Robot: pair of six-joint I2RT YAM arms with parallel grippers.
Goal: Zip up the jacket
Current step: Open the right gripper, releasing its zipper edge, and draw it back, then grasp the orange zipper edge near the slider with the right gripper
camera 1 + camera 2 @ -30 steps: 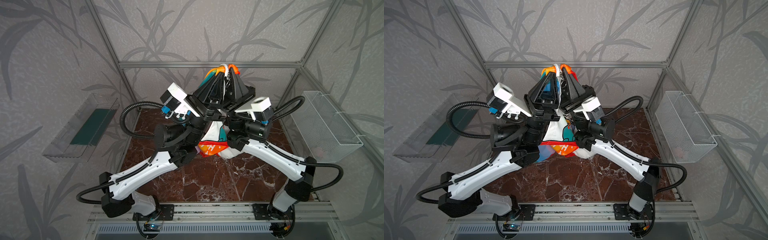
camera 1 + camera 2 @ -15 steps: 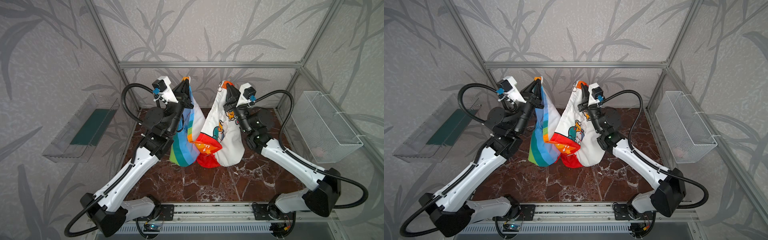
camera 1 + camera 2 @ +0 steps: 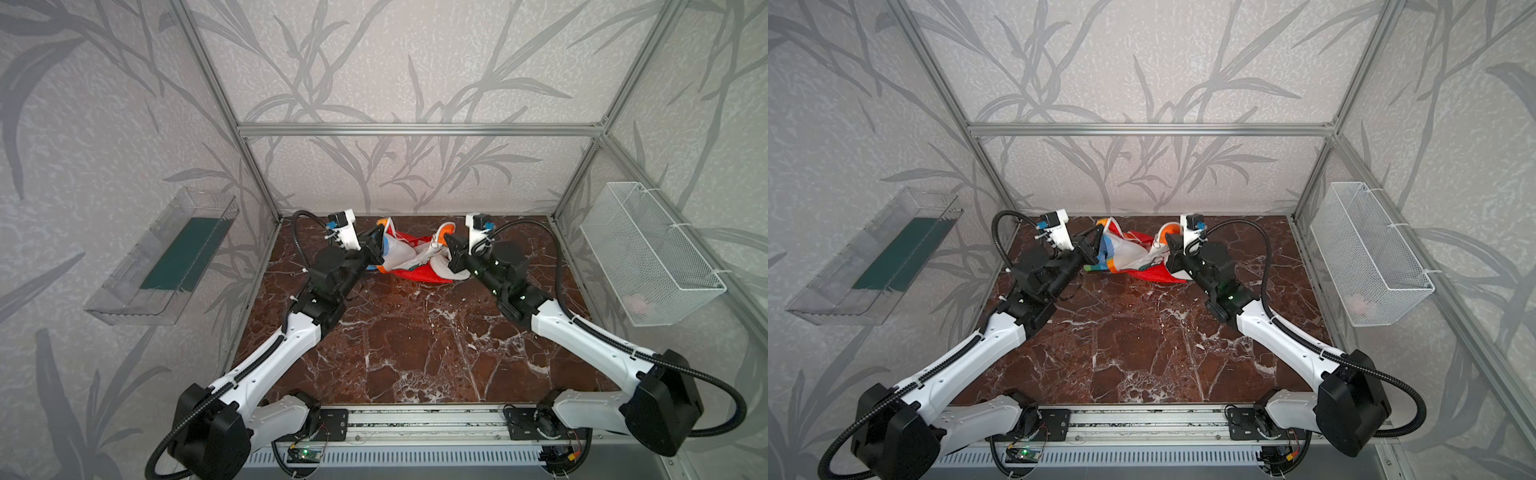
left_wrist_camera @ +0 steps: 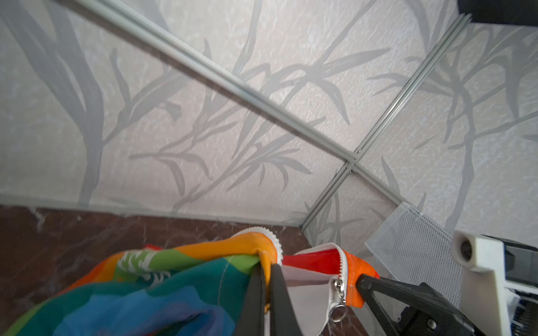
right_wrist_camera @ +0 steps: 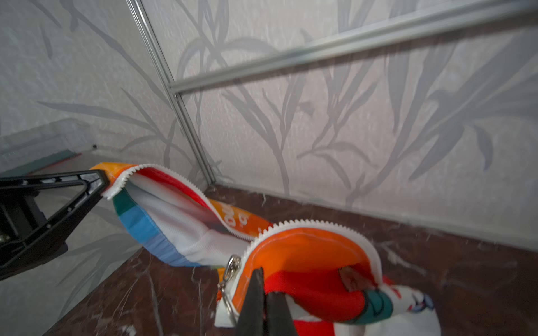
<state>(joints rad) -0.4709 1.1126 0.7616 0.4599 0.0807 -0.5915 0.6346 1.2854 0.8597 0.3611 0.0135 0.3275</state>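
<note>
The jacket point(image 3: 409, 262) sags, unzipped, onto the far end of the marble counter point(image 3: 415, 340). The left tool point(image 4: 266, 263) is clamped shut on one orange corner, and the right tool point(image 5: 263, 277) on the other, beside the ring pull point(image 5: 232, 265). Best spread it flat (zipper tapes side by side, teeth up) before mating the ends.

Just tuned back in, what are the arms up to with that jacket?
Each arm pinches one front edge of the open jacket near the back of the marble table: the left pincer is shut on the rainbow-striped side, the right pincer on the side carrying the zipper slider. The jacket sags between them onto the table. The zipper teeth are apart, so nothing is zipped yet.
</note>
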